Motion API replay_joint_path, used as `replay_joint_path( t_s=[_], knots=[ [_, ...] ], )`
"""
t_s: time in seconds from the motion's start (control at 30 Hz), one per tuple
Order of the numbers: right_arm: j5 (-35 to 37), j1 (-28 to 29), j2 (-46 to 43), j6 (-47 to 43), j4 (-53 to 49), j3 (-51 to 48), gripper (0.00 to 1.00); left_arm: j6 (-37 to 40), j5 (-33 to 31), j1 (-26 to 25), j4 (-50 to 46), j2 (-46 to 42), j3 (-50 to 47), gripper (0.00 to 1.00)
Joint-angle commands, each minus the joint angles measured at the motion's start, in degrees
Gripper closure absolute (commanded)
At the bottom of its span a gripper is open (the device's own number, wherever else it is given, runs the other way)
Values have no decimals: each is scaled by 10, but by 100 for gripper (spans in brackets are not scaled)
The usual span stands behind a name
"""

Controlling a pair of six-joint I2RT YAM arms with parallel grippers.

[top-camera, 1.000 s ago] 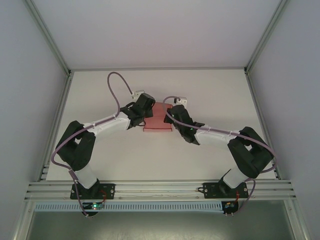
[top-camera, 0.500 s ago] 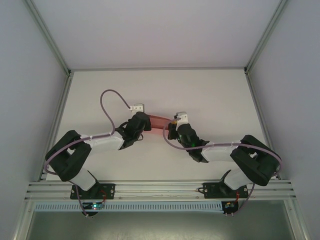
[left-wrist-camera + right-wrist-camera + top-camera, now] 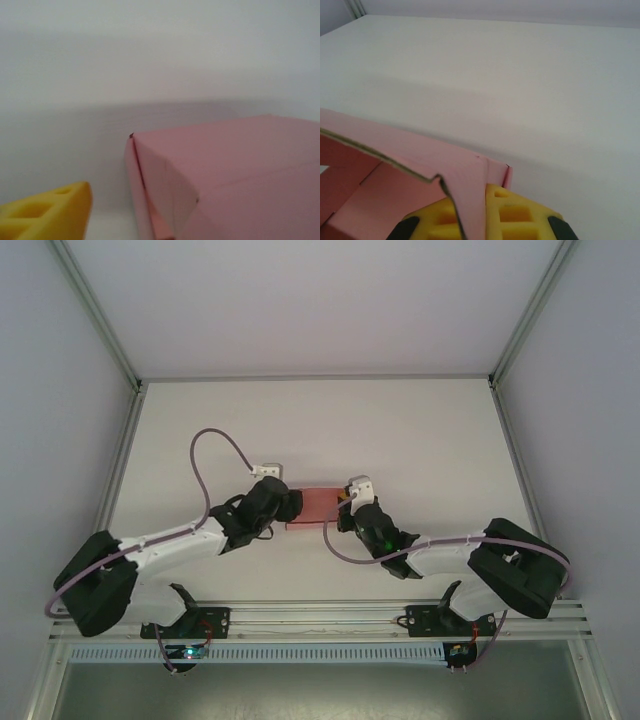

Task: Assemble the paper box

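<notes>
Nearest, behind both wrists, the aluminium rail (image 3: pixel 320 618) carries the two arm bases. A purple cable (image 3: pixel 205 455) loops up off the left forearm. Ahead of that, the left gripper (image 3: pixel 288 506) and the right gripper (image 3: pixel 345 512) point at each other across the paper box (image 3: pixel 315 507). The box is held up off the white table (image 3: pixel 420 430) directly between them, and from above each black gripper body covers one end of it.

The left gripper's jaws are spread. Its one visible yellow pad (image 3: pixel 50 212) stands off to the side of the box's folded end, with a strip of table between pad and card.

The right gripper is pressed together on a raised pink wall of the box — the card's cut edge runs down between its yellow pads (image 3: pixel 515 212). That wall stands across the left of its wrist view.

Beyond both sets of fingertips the table runs on to the grey back panel (image 3: pixel 300 300), framed by slanting metal posts (image 3: pixel 100 315).
</notes>
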Motion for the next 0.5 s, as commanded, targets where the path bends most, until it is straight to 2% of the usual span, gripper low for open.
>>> replay_joint_path(
  t_s=[0.0,0.07,0.17,0.27,0.4,0.47],
  knots=[
    [22,17,4,-18,-24,-23,100,-20,15,-6,-89,-65,-11,16],
    [22,24,6,-18,-23,-25,100,-20,32,-7,-109,-109,-17,1],
    [16,34,16,-18,-10,-31,100,-36,42,-8,-147,-165,-15,0],
    [22,42,30,-24,2,-36,100,-77,18,-7,-196,-183,8,0],
    [17,59,48,-57,37,-58,100,-132,-12,6,-237,-151,48,0],
    [25,66,56,-69,56,-69,100,-142,3,26,-231,-123,56,0]
  ],
)
